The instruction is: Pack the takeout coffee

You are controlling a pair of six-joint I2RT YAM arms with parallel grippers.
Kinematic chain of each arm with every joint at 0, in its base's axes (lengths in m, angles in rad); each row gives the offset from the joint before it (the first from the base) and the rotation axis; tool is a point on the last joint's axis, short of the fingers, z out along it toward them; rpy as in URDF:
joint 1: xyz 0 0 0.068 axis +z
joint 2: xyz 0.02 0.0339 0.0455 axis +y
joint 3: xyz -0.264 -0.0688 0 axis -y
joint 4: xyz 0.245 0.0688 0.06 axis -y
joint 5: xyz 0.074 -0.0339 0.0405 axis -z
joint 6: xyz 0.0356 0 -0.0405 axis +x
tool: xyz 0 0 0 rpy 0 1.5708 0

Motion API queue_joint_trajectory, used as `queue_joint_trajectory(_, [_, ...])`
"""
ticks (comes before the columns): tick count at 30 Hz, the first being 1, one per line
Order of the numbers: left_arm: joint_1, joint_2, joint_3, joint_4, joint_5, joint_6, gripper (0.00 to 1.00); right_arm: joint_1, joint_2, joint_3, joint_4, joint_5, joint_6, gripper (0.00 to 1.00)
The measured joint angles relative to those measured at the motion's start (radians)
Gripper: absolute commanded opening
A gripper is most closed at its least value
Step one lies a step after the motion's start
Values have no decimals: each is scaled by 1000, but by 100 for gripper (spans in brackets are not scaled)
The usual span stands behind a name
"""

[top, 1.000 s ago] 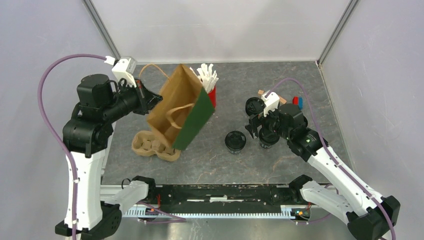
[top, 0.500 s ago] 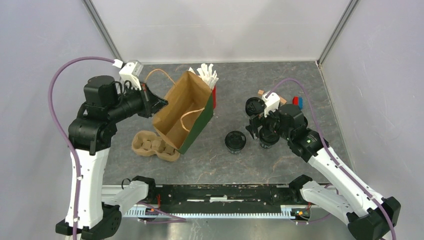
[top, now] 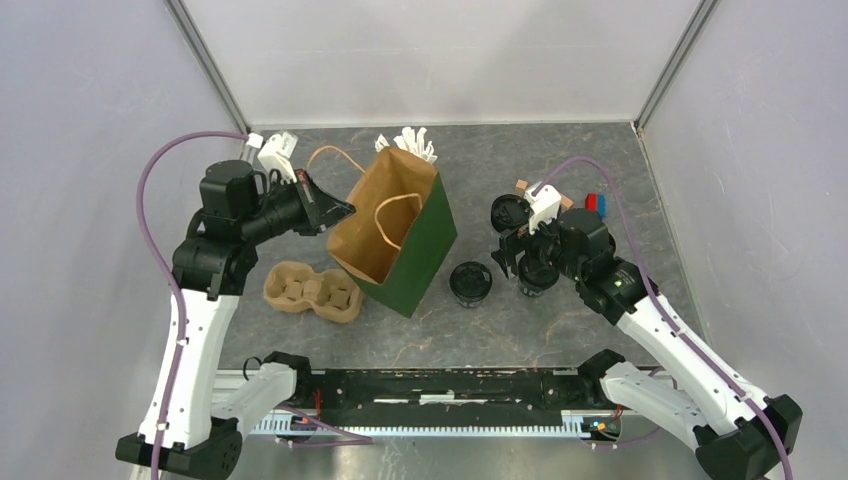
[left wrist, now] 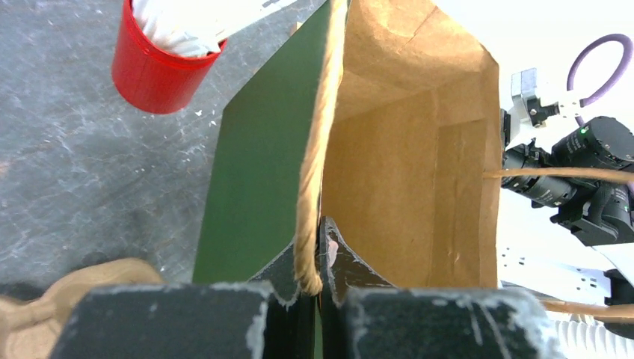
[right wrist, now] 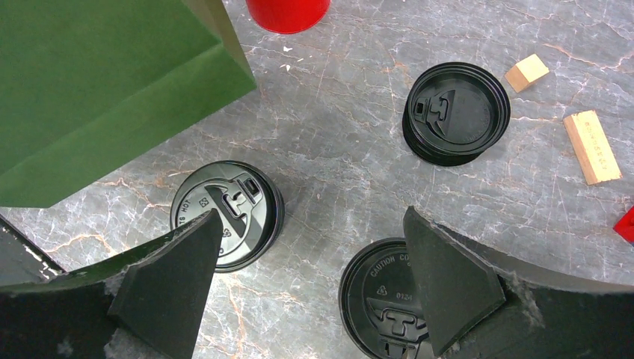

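Top external view: my left fingers (top: 337,212) are clenched on the near rim of the green paper bag (top: 415,250), which hangs just above the bench (top: 600,150) with its brown mouth open upward. The left wrist view shows the pinch close up: both pads are pressed together on the edge of the bag wall, and the twine handle (left wrist: 318,149) runs up along that edge just beside them. The red cup (left wrist: 159,71) of white sticks stands behind the bag, near its far corner, and the cardboard carrier (top: 310,291) lies on the bench just beside the bag's base, on my left arm's side. My right fingers (right wrist: 310,224) are spread wide and grasp nothing; they hover over the bench above two black lidded cups. The takeout coffee (right wrist: 228,215) stands upright with its lid on, near the bag's green side but apart from it, partly under one of my right fingertips. A second lidded cup (right wrist: 389,299) sits below the other fingertip, just beside the first. Farther off is a third black lid (right wrist: 456,112); whether it tops a cup or a stack I cannot tell. Two small wooden blocks (right wrist: 592,146) lie near it
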Motion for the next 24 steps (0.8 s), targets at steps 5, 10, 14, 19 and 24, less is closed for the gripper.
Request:
queue_joint_trajectory(5, [-3,-10,-127,108,20,-72,2,0,-2,0,-1,0,-3,98])
queue_joint_trajectory(10, [-5,14,-222,169,27,-104,2,0,-9,0,-2,6,-6,98])
queue_joint_trajectory(14, [-9,29,-261,183,27,-109,20,0,-13,0,-3,8,-10,98])
queue_joint_trajectory(19, [-14,49,-261,192,20,-116,59,0,-14,-1,-2,8,-13,98])
queue_joint_trajectory(24, [-16,77,-191,116,-55,-94,81,0,-16,-1,0,8,-15,98])
